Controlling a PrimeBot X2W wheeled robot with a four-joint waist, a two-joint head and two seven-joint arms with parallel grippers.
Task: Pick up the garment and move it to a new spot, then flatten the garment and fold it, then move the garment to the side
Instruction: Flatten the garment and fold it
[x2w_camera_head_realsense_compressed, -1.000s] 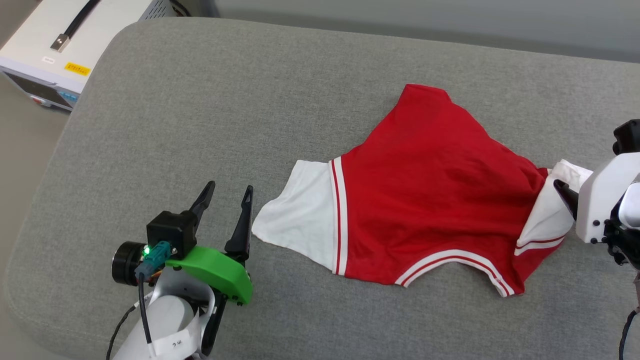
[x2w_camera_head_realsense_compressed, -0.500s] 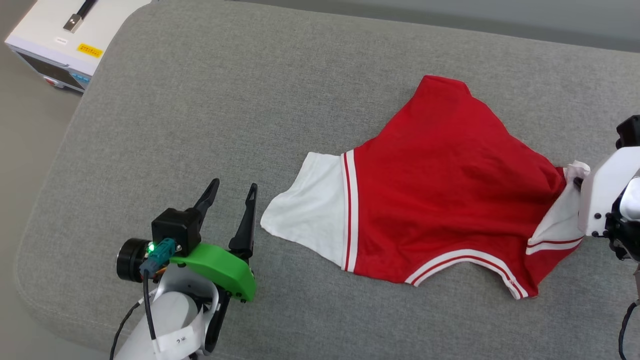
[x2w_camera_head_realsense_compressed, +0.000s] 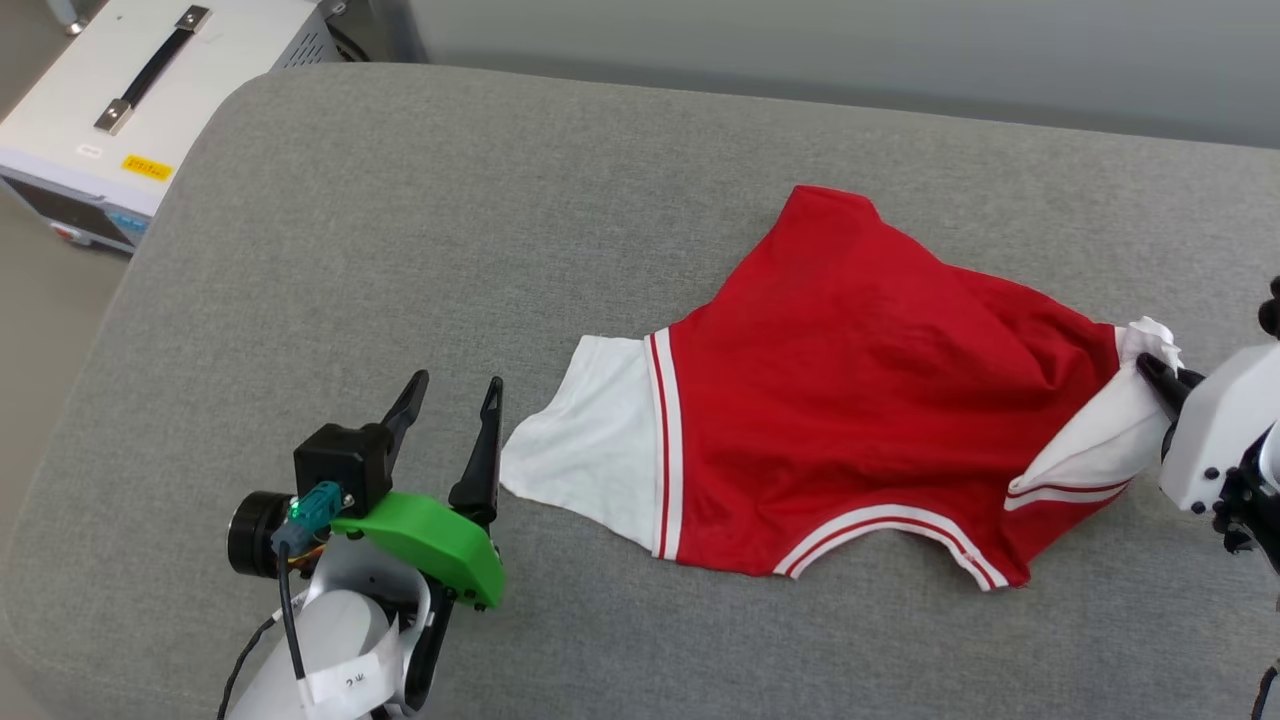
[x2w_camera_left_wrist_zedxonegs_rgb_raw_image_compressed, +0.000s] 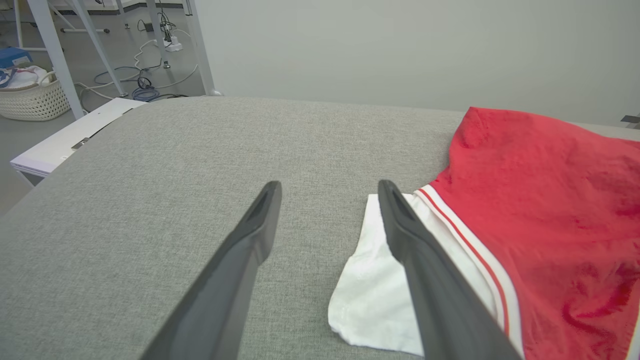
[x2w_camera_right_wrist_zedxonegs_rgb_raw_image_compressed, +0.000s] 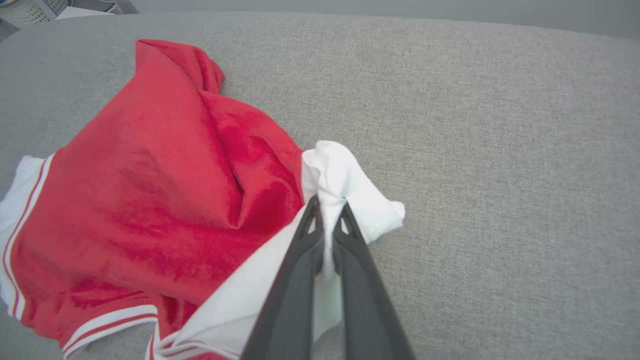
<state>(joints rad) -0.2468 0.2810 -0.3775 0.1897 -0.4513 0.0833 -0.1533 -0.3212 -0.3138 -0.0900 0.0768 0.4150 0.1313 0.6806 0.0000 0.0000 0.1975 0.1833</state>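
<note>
Grey cushion bears the garment, sleeve pinched in the right gripper.

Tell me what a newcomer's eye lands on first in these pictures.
The red garment lies sprawled on the grey cushion, right of centre. At its right end the right hand is shut on a bunched white sleeve; the left hand stands open beside the opposite sleeve.

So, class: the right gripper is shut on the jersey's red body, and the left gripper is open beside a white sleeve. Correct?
No: the right gripper is shut on a white sleeve of the jersey, as the right wrist view shows.
</note>
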